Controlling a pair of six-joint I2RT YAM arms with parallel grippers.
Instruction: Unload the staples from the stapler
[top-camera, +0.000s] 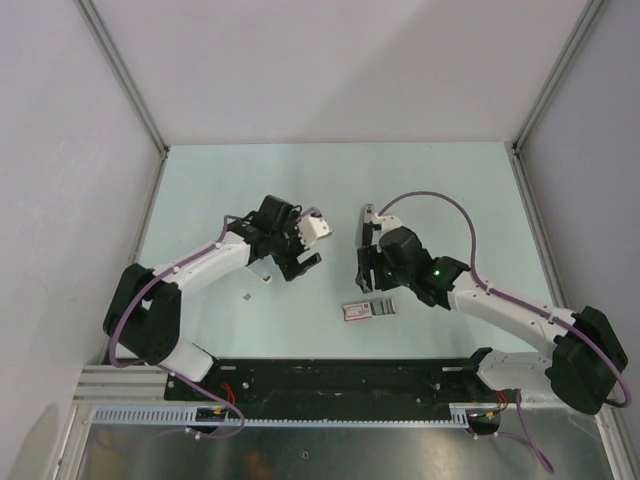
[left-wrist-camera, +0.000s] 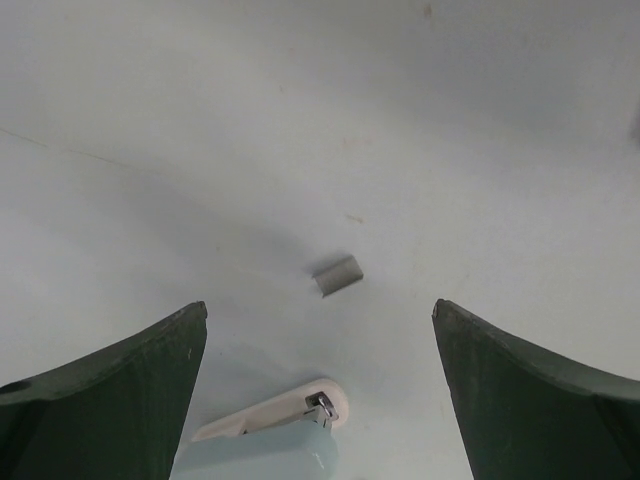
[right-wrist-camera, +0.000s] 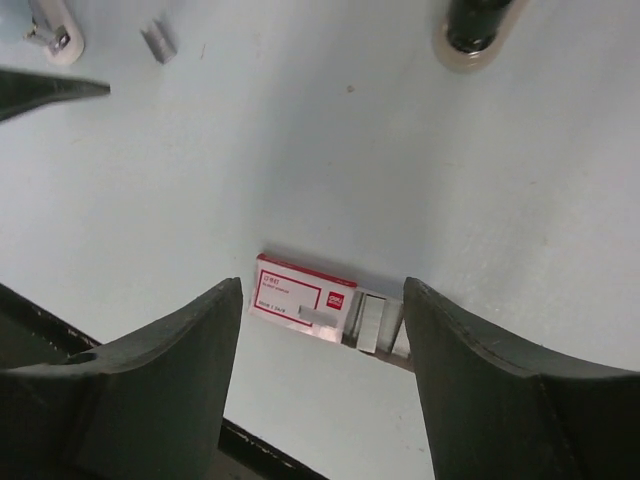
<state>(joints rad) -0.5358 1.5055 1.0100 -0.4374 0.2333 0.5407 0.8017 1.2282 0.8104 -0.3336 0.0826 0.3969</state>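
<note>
The stapler (top-camera: 368, 218), black over a pale base, lies beyond my right gripper (top-camera: 368, 276); its end shows at the top of the right wrist view (right-wrist-camera: 470, 30). A short grey strip of staples (left-wrist-camera: 337, 274) lies loose on the table just ahead of my left gripper (left-wrist-camera: 320, 305), which stands wide open and empty above it. The same strip is a small speck from above (top-camera: 247, 297). My right gripper (right-wrist-camera: 322, 290) is open with nothing between its fingers, above a red-and-white box (right-wrist-camera: 303, 297). Another short grey strip (right-wrist-camera: 317, 317) rests on that box.
A second, pale blue stapler on a white base with a metal tip (left-wrist-camera: 275, 415) lies close under my left gripper (top-camera: 300, 264). The box's open grey end (right-wrist-camera: 372, 325) holds rows of staples. The black base rail (top-camera: 330, 375) runs along the near edge.
</note>
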